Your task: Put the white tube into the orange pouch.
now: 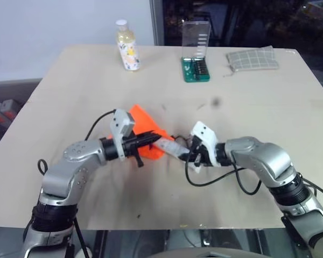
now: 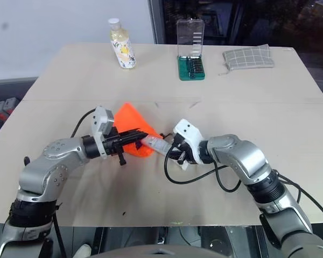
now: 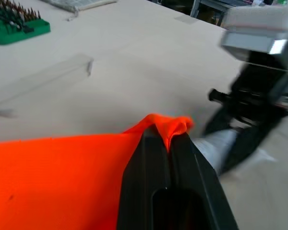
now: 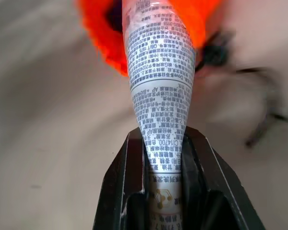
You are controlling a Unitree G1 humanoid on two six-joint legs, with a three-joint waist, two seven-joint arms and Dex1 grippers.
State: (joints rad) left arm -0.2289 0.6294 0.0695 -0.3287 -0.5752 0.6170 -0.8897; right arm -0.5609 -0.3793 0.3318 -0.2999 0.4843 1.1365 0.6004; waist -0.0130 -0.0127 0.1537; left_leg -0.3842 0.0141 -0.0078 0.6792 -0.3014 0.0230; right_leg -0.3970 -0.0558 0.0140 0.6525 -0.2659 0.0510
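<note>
**Tube tip at the mouth of the held pouch**

My left gripper (image 1: pixel 151 137) has its two black fingers (image 3: pixel 156 191) pressed fully together on a fold at the edge of the orange pouch (image 1: pixel 145 129), holding the fabric lifted off the table (image 1: pixel 258 97). The rest of the pouch hangs and spreads on the left-arm side of that pinch.

My right gripper (image 2: pixel 169 149) is closed most of the way on the white tube (image 4: pixel 158 96), clamping its flat printed body between the jaws. The tube runs from my right gripper toward the pouch; its far end reaches the orange fabric at the pouch opening, just beside my left fingertips. How far the tip lies inside the pouch I cannot tell.

Taking the pouch as landmark: a yellowish bottle (image 1: pixel 127 45) stands well beyond it at the far table edge; a green bit set with a clear upright lid (image 1: pixel 196 59) stands beyond it and toward my right; a grey checked pouch (image 1: pixel 253 58) lies farther right still, near the far right corner.
</note>
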